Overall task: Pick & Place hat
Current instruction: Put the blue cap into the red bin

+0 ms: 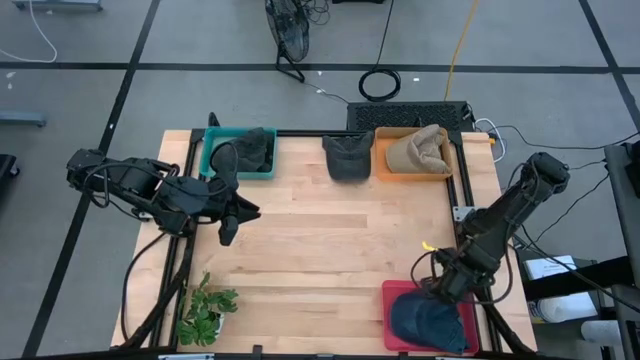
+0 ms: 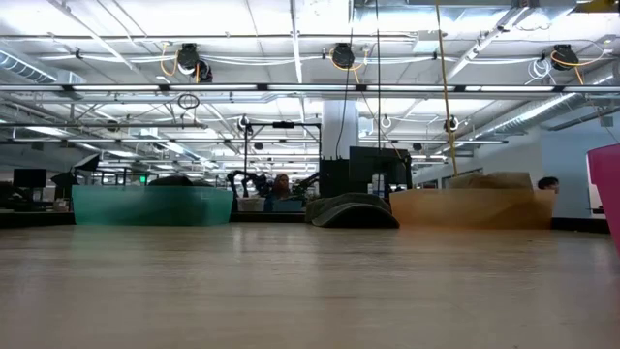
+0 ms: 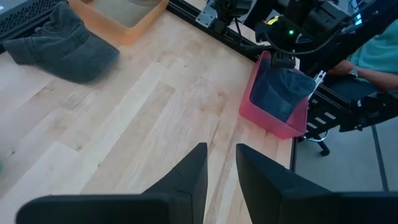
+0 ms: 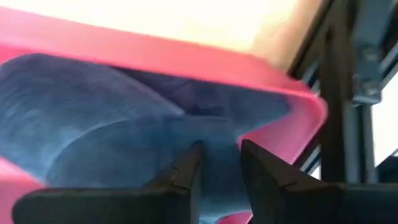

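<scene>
Hat, navy blue (image 1: pixel 428 322), soft cloth, crumpled with folds across the crown, lying inside the pink bin (image 1: pixel 392 330) at the near right corner of the wooden surface (image 1: pixel 330 240); it fills most of the bin; in the right wrist view its fabric shows as broad blue folds (image 4: pixel 93 118) against the pink wall (image 4: pixel 155 56).

Right tool (image 1: pixel 437 292), lowered over the pink bin's back edge just above the navy hat; its fingers (image 4: pixel 186 171) stand a narrow gap apart with blue cloth showing between and behind them; whether they pinch the cloth cannot be told.

Left tool (image 1: pixel 232 215), held above the left part of the surface, well apart from the navy hat; fingers (image 3: pixel 189 177) narrowly parted, nothing between them, bare wood beneath.

Other items: dark grey cap (image 1: pixel 347 156), loose on the surface at the far edge, between two bins; teal bin (image 1: pixel 212 150) at far left holding a dark grey hat (image 1: pixel 250 152); orange bin (image 1: pixel 385 160) at far right holding a tan hat (image 1: pixel 420 150); small green plant (image 1: pixel 205 310) at the near left corner; in the low view the teal bin (image 2: pixel 150 206), dark cap (image 2: pixel 351 210) and orange bin (image 2: pixel 470 207) stand in a row.
</scene>
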Motion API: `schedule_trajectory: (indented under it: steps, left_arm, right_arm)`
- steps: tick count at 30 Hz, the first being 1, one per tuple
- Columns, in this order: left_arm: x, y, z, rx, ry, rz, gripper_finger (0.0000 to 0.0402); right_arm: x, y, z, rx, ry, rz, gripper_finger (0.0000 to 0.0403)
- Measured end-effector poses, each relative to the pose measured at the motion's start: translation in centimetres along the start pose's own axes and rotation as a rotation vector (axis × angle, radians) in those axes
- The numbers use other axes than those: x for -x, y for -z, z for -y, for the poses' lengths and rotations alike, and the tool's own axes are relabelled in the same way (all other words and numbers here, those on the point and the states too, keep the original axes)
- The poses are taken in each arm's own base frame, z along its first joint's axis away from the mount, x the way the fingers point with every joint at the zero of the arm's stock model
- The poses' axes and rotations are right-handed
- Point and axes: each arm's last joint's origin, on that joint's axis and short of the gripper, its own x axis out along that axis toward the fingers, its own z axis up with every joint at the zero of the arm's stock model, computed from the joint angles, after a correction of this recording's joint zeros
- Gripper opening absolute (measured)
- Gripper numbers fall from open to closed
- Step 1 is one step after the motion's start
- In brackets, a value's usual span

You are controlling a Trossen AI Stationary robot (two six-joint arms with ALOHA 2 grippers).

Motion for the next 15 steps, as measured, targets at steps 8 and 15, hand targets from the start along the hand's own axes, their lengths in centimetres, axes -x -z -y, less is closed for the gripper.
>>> schedule_trajectory:
  steps: [8, 15]
  left_arm:
    - [0.0, 0.0, 0.0, 0.000, 0.000, -0.001, 0.0093]
    - [0.0, 0.0, 0.0, 0.008, 0.001, -0.001, 0.0093]
  right_arm:
    - [0.7, 0.1, 0.2, 0.021, -0.069, -0.006, 0.0084]
    - [3.6, 1.8, 0.6, 0.070, -0.107, -0.006, 0.0084]
